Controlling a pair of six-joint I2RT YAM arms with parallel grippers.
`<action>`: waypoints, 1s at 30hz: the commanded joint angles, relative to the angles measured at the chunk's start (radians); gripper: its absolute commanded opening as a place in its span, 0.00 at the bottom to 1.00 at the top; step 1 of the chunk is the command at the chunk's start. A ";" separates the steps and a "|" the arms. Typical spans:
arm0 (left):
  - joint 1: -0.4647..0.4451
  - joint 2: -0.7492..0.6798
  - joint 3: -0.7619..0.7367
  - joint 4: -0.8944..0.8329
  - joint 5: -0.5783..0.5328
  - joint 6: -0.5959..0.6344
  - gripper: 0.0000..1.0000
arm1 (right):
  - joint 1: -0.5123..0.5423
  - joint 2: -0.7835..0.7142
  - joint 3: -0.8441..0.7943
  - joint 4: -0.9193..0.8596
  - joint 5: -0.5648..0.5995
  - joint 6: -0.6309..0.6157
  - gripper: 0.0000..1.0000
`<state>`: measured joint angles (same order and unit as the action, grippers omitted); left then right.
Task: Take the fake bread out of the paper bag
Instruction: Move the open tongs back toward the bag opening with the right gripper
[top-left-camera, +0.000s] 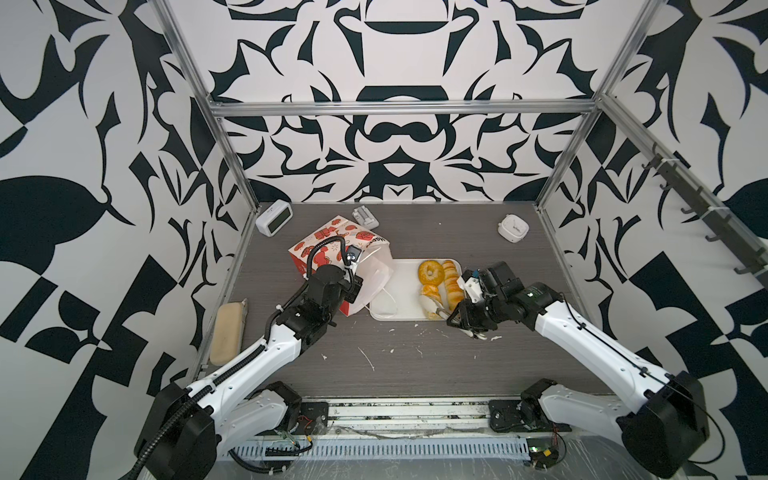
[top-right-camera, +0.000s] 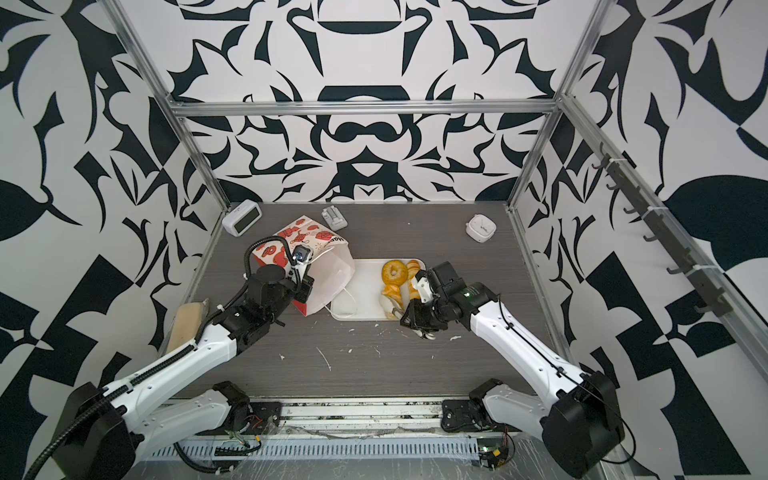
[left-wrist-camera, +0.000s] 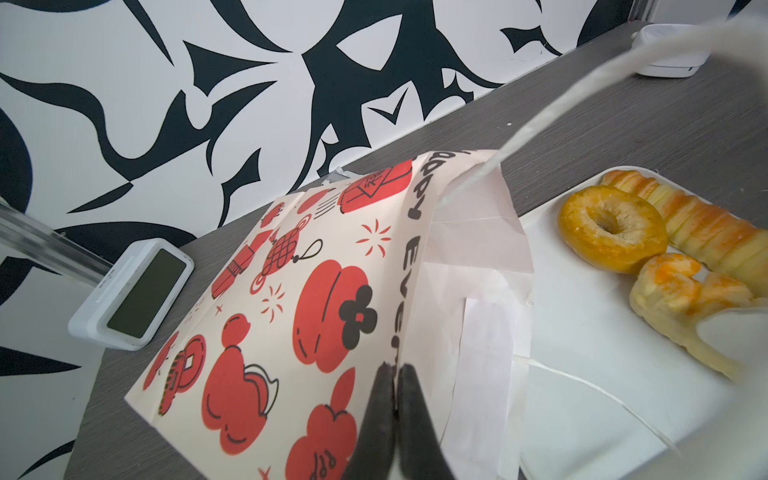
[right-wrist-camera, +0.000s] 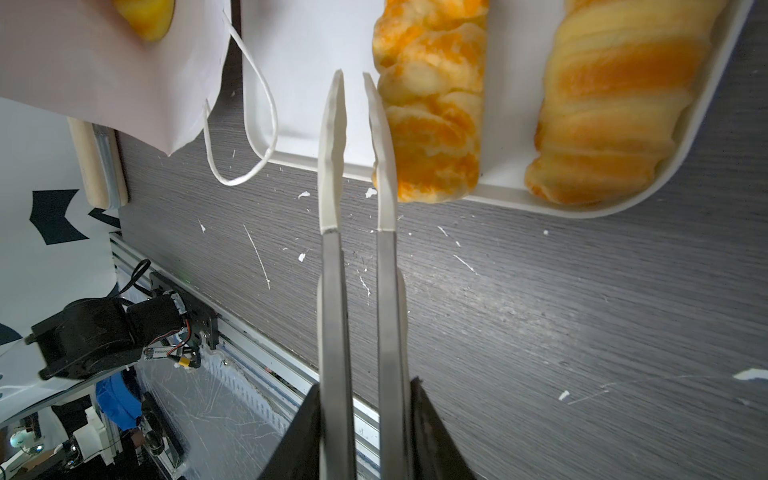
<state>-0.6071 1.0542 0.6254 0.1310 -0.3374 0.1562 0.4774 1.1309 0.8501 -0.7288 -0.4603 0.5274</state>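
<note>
Fake bread (top-left-camera: 451, 286) in sight, four pieces: ring bagel (left-wrist-camera: 577, 224), twisted stick (right-wrist-camera: 615, 104) and braided loaf (right-wrist-camera: 432, 104) side by side on one white tray (top-left-camera: 399, 276); one yellow piece (right-wrist-camera: 145, 16) inside the mouth of the single paper bag (left-wrist-camera: 291, 311). Left jaws pinched shut on the bag's rim. Right jaws narrow, slim gap, a pair of tongs held between. Braided loaf just beside one tip, on its outer side; twisted stick beyond that; bag mouth off to the other tip's side.
</note>
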 joint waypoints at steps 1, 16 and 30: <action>0.003 -0.009 -0.024 0.037 -0.007 -0.017 0.00 | -0.007 -0.007 0.013 0.001 0.004 -0.001 0.34; 0.002 -0.019 -0.025 0.026 -0.004 -0.019 0.00 | -0.013 -0.042 0.019 -0.084 0.065 -0.039 0.34; 0.003 0.017 0.023 0.016 0.035 -0.018 0.00 | -0.003 -0.095 0.036 0.105 -0.109 -0.024 0.35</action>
<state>-0.6071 1.0622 0.6094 0.1349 -0.3202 0.1532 0.4683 1.0531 0.8482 -0.7002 -0.5228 0.5030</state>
